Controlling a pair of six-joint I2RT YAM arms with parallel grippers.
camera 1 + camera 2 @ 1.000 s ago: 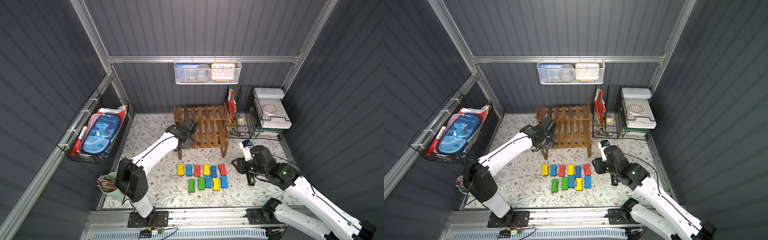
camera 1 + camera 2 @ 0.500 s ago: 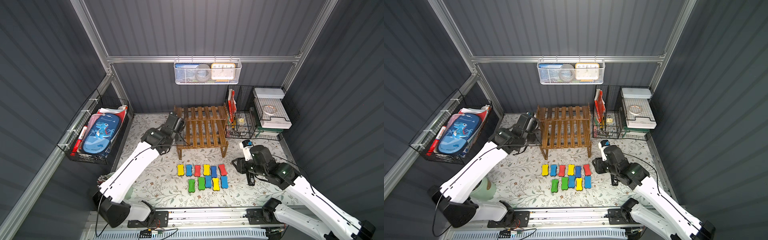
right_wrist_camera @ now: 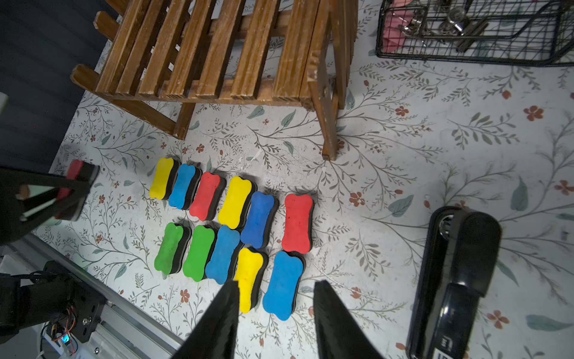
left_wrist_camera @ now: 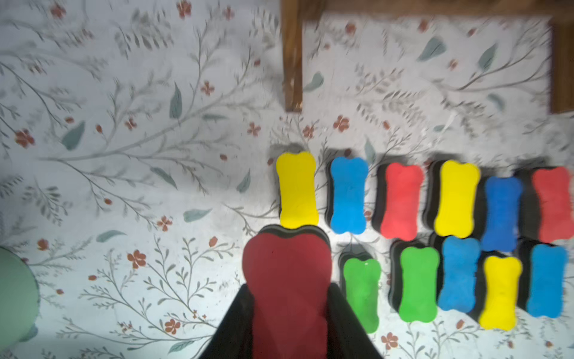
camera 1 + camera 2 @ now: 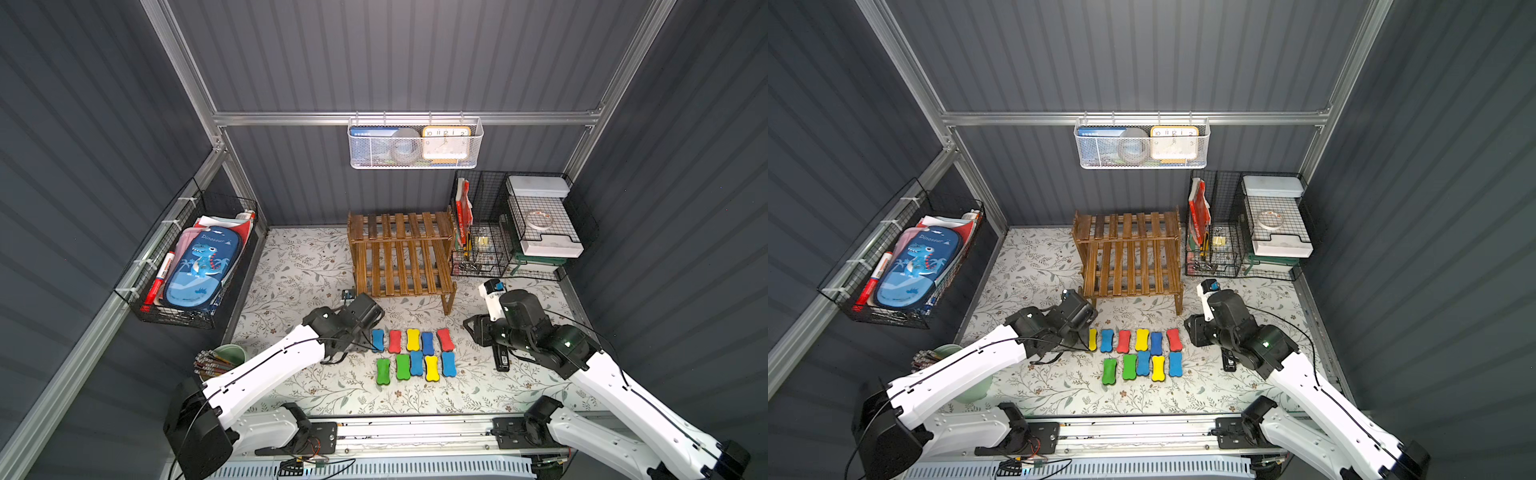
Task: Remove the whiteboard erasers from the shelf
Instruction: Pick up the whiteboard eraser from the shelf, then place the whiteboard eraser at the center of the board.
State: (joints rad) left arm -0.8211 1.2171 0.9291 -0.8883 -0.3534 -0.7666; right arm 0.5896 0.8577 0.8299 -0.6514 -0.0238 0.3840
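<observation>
While both top views bury its fingers under the wrist, the left wrist view shows the left gripper [image 4: 289, 292] clamped on a red eraser [image 4: 285, 258], in front of the shelf's [image 5: 401, 257] front left leg. The right wrist view adds that this eraser is held above the floral mat [image 3: 403, 155]. Eleven whiteboard erasers [image 3: 234, 202] lie in two rows on the mat just in front of the shelf. A top view catches only a sliver of the yellow eraser [image 5: 1092, 338] beside the left arm [image 5: 967, 365], while both wrist views show it whole. The right gripper [image 3: 276, 284] hovers in front of the shelf's right leg with its jaws apart, near a black stapler [image 3: 456, 279].
</observation>
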